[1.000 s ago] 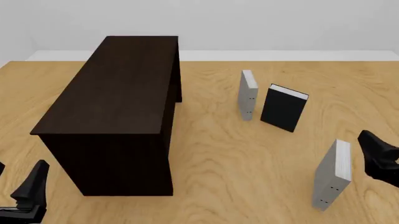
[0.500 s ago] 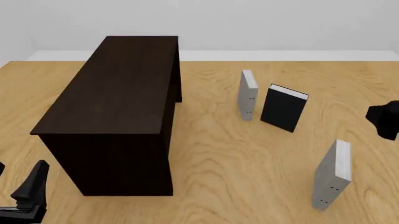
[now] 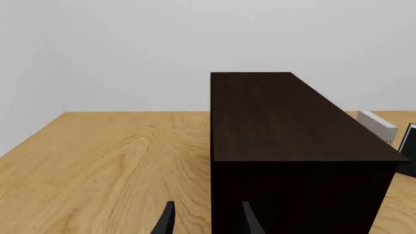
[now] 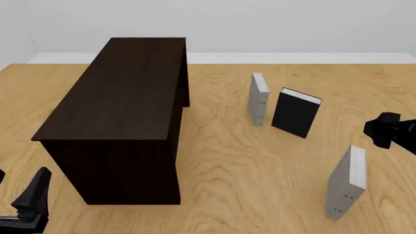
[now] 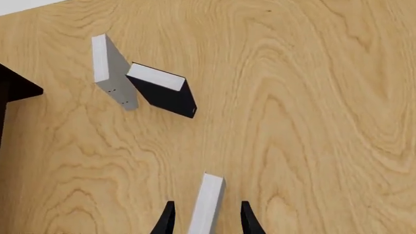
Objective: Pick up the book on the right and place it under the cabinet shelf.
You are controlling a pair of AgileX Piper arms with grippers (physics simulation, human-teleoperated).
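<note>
The book (image 4: 346, 182), light grey with white page edges, stands upright near the front right of the table. It also shows in the right wrist view as a white strip (image 5: 206, 201) in line with the gap between my fingers. My right gripper (image 4: 385, 129) is open and hangs above and beyond the book, not touching it. The dark brown cabinet shelf (image 4: 123, 105) fills the left half of the table. My left gripper (image 4: 31, 201) is open and empty near the cabinet's front left corner (image 3: 293, 141).
A second grey book (image 4: 258, 99) and a black-covered book (image 4: 295, 112) stand side by side mid-table, right of the cabinet. Both appear in the right wrist view, grey book (image 5: 110, 73) and black book (image 5: 162, 91). Bare wooden table (image 4: 247, 165) lies between cabinet and books.
My right gripper rose from beside the book, drew back toward the right edge, then came slightly left again. Books, cabinet and left gripper have not moved.
</note>
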